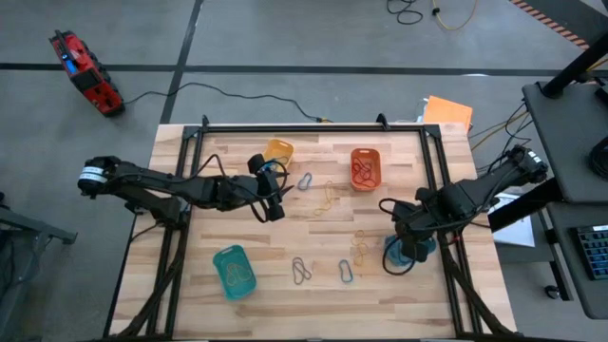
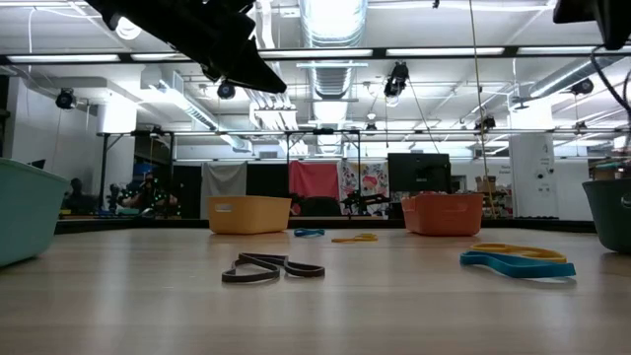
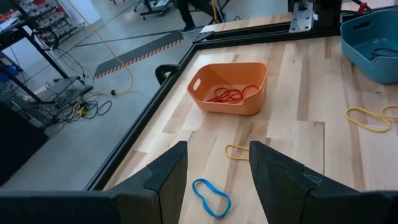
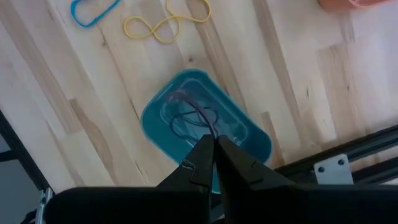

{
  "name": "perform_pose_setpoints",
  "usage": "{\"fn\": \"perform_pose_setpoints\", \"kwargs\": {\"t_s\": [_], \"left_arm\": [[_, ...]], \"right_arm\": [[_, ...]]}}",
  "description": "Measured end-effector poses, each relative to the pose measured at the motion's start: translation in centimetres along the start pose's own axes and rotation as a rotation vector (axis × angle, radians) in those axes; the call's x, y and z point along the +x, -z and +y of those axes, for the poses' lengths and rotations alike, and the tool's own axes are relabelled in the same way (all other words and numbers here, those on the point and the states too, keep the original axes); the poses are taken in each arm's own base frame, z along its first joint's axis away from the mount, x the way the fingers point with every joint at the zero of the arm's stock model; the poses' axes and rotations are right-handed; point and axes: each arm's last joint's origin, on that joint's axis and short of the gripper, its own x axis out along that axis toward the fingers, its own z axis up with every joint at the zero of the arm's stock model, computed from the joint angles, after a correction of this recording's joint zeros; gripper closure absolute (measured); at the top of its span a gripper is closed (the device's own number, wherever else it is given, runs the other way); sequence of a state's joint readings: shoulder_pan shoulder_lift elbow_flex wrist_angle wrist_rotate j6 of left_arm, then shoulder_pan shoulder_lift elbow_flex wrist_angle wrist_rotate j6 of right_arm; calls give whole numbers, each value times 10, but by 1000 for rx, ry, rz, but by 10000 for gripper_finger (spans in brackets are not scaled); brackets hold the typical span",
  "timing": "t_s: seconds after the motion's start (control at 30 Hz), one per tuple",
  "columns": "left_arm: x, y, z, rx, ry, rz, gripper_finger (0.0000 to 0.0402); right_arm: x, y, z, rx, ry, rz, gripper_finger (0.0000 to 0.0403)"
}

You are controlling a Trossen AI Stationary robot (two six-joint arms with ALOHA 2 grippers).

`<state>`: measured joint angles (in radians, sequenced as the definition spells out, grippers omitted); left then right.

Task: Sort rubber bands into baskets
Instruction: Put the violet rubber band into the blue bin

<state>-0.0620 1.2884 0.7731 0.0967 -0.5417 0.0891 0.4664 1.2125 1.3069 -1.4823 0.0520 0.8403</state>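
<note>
The right gripper (image 4: pixel 214 152) hangs directly over the blue-teal basket (image 4: pixel 249 134) at the right edge of the table, its fingers pinched together on a thin dark rubber band (image 4: pixel 196 115) that loops down into the tub. The left gripper (image 3: pixel 214 171) is up over the middle-left of the wooden table (image 1: pixel 285 242), close to the yellow basket (image 1: pixel 278 149), with its fingers spread and nothing between them; a blue band (image 3: pixel 211 197) lies on the boards just under it, and a yellow band (image 3: pixel 236 151) lies a little beyond. Farther along the back edge sits the orange basket (image 1: pixel 365 167) with a tangle of red bands (image 3: pixel 231 95) in it. The teal-green basket (image 1: pixel 234 271) stands near the front left and holds a band or two. Loose bands are scattered over the middle of the table: a grey pair (image 1: pixel 301 271) and a blue one (image 1: pixel 346 272) toward the front, and yellow ones (image 1: pixel 362 252) just beside the blue-teal basket. From table height the grey pair (image 2: pixel 272 268) lies nearest, with a blue and a yellow band (image 2: pixel 518 258) off to the side. Off the table, a red tool (image 1: pixel 85 71) with a black cable lies on the floor, and an orange sheet (image 1: pixel 448 112) sits at the far right corner.
</note>
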Motion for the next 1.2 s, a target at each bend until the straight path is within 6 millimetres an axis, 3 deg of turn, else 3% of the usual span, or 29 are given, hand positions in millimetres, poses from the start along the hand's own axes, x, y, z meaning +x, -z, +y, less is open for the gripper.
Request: {"fn": "perform_pose_setpoints", "kwargs": {"t_s": [0.33, 0.7, 1.2], "left_arm": [[0, 0, 0, 8, -1, 0, 244], [0, 0, 0, 8, -2, 0, 244], [0, 0, 0, 7, -2, 0, 245]], "right_arm": [[22, 9, 0, 88, 60, 68, 394], [63, 22, -7, 186, 99, 243, 394], [103, 19, 0, 187, -21, 149, 394]]}}
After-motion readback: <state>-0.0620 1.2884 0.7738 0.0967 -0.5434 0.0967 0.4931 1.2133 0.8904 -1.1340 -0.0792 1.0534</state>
